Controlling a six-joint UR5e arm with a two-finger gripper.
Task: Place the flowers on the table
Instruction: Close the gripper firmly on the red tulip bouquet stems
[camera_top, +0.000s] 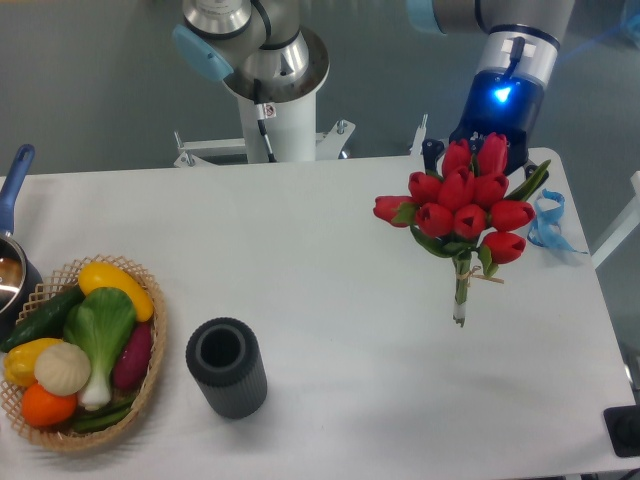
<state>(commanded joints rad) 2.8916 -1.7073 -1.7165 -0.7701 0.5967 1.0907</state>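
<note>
At upper right, the black two-finger gripper (478, 150) clamps the red tulip bunch (462, 208) above the white rectangular tabletop (330, 260).

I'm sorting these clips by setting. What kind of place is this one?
Probably a robot lab or test bench, not a home. A robot arm is bolted behind a plain white table set with props: tulips, a vegetable basket and a dark cylinder.

Red flowers (462, 197), green stems; plain white table (330, 270).

Bright, even overhead light; soft shadows; sharp focus.
</note>
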